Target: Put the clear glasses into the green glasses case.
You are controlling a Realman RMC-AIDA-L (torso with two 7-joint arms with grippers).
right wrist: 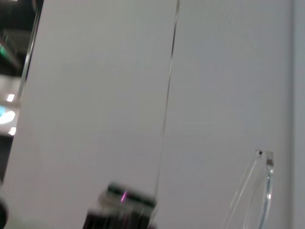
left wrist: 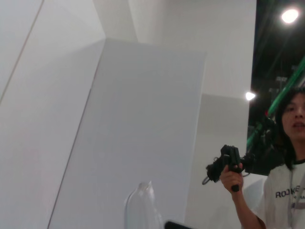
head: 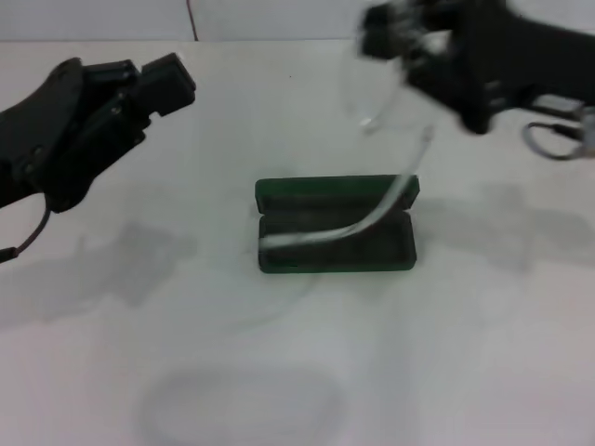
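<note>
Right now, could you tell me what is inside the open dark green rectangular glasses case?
One thin curved arm of the clear glasses only passes in front of the green glasses case; its dark interior looks empty.

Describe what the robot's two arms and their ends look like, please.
Both are matte black and blocky. The left gripper ends in chunky, angular black segments, and a thin dark cable loops beneath its arm at the picture's edge. The right gripper is the same black and blurred; behind it a grey cable loop hangs from the arm. No markings can be made out.
</note>
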